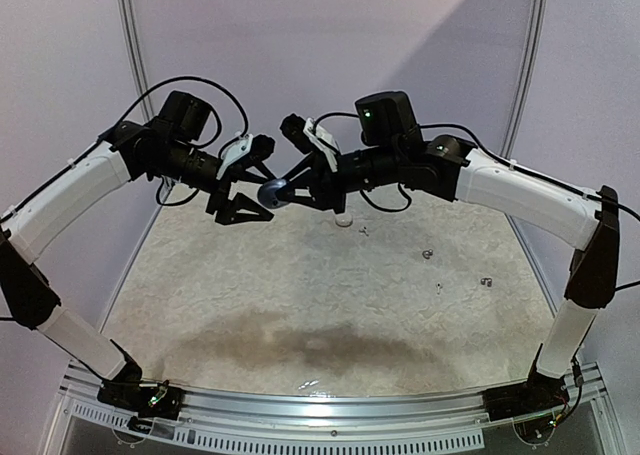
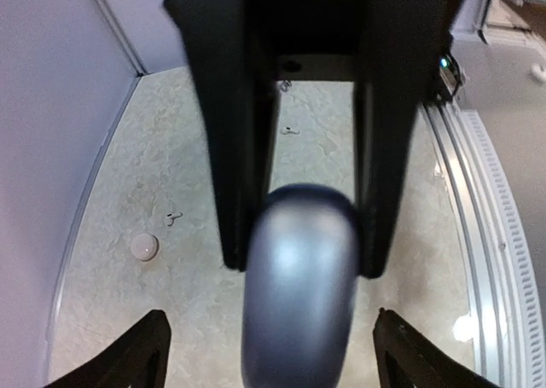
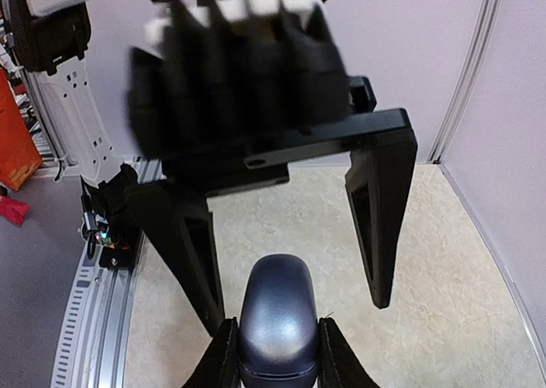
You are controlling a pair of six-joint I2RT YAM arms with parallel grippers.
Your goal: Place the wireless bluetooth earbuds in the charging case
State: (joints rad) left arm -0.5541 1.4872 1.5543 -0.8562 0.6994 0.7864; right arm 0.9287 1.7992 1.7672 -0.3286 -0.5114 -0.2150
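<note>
Both arms are raised and meet in mid-air over the far middle of the table (image 1: 300,315), a mottled beige surface. The right gripper (image 1: 288,189) pinches the charging case (image 1: 271,194), a smooth dark blue-grey oval. In the right wrist view its fingers (image 3: 220,358) press against both flanks of the case's near end. The left gripper (image 1: 245,207) faces it from the left with the jaws spread wide. In the left wrist view its fingertips (image 2: 128,358) stand well apart on either side of the case, touching nothing. The case hangs clear of the table, between the two wrists. Cannot tell whether its lid is up or down. The wireless bluetooth earbuds (image 1: 427,254) lie loose on the table, tiny grey specks scattered over the far right part, well apart from each other and from the case. One lies further right (image 1: 487,282), another toward the middle (image 1: 363,229). A small white round object (image 1: 343,218) sits on the table just beside that middle bud, below the right gripper.
</note>
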